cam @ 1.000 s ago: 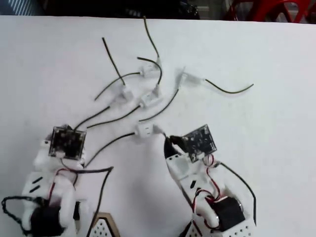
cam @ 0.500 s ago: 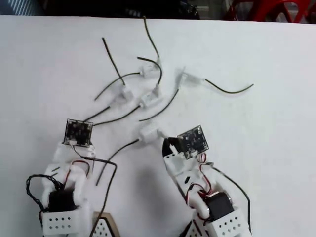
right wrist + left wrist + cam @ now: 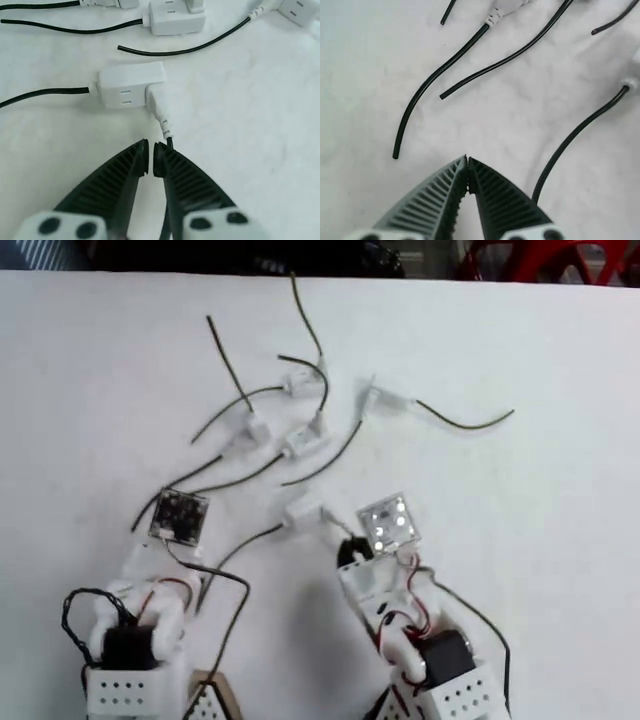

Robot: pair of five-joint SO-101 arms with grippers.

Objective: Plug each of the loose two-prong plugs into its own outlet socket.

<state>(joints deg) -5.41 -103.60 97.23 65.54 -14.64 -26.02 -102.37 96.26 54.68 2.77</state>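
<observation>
Just beyond right pincer: outlet socket, plug touching.

White on white, mostly: the table is plain white, and the socket and plug are the same white, with black cords trailing off them. The left gripper and right gripper have dark grey fingers, ribbed with fine ridges. The arms are white, strung with red and black wires — and behind the table is a bright red frame.
</observation>
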